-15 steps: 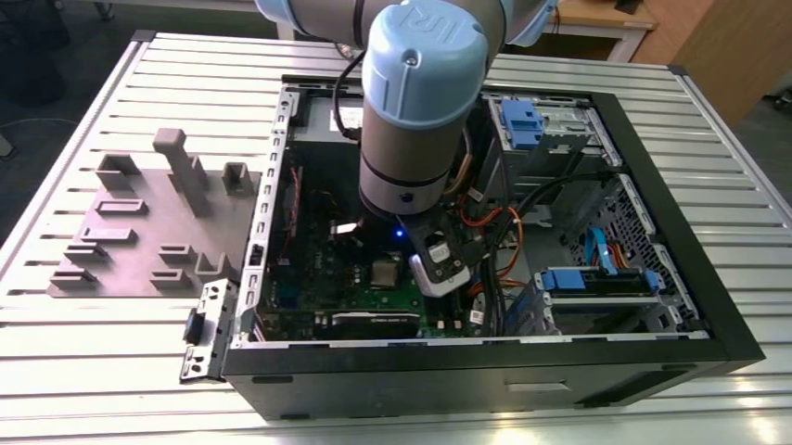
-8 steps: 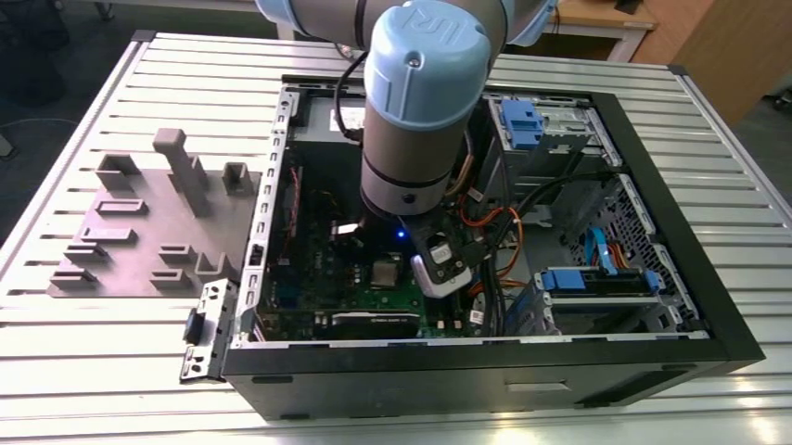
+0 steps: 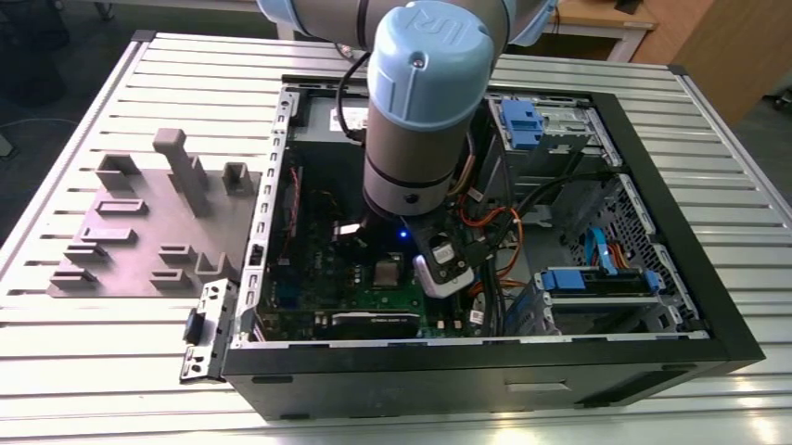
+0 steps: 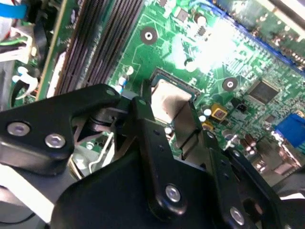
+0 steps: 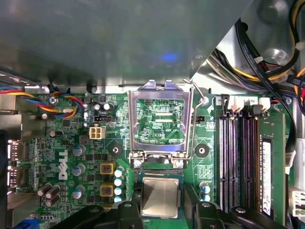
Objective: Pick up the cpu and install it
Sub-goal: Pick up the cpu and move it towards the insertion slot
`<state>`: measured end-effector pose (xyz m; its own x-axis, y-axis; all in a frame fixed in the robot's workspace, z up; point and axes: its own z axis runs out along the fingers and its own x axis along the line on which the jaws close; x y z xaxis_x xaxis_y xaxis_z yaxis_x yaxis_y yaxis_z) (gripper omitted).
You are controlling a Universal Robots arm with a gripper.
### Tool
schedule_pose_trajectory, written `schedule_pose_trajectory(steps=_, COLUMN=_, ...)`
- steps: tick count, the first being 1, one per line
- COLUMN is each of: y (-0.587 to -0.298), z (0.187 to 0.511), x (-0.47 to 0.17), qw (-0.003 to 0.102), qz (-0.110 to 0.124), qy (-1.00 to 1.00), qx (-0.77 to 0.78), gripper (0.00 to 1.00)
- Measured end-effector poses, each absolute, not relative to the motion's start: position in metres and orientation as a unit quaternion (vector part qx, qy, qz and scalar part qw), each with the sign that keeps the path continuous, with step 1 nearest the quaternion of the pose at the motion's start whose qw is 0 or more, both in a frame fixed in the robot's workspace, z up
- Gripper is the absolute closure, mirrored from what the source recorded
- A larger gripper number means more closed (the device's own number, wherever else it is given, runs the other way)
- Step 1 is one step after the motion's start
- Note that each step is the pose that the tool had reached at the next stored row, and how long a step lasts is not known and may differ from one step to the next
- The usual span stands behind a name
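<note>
The cpu (image 5: 160, 196) is a small silver-grey square lying flat in the socket of the green motherboard (image 5: 66, 143). My gripper (image 5: 161, 199) straddles it, one black finger (image 5: 129, 210) against each of two opposite edges, shut on the chip. In the second wrist view the cpu (image 4: 171, 101) sits between the same black fingers (image 4: 148, 133) of the gripper (image 4: 169, 119). The socket's metal load frame (image 5: 159, 119) is swung up and open beside the chip, its lever wire (image 5: 194, 119) raised. In the exterior view my arm (image 3: 421, 111) reaches down into the open computer case (image 3: 644, 278).
Memory slots (image 5: 238, 157) run along one side of the socket. Capacitors (image 5: 78, 169) and a white connector (image 5: 96, 132) stand on the other side. Cable bundles (image 5: 267, 52) hang near the case wall. A grey fixture plate (image 3: 148, 232) lies on the table at the exterior view's left.
</note>
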<state>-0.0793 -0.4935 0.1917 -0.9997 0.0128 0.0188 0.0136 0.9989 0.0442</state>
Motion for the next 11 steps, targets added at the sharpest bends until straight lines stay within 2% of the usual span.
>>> schedule_pose_trajectory(steps=11, y=-0.4960, z=0.1941, x=-0.0792, qw=0.009, qz=-0.022, qy=-1.000, qx=-0.004, gripper=0.56)
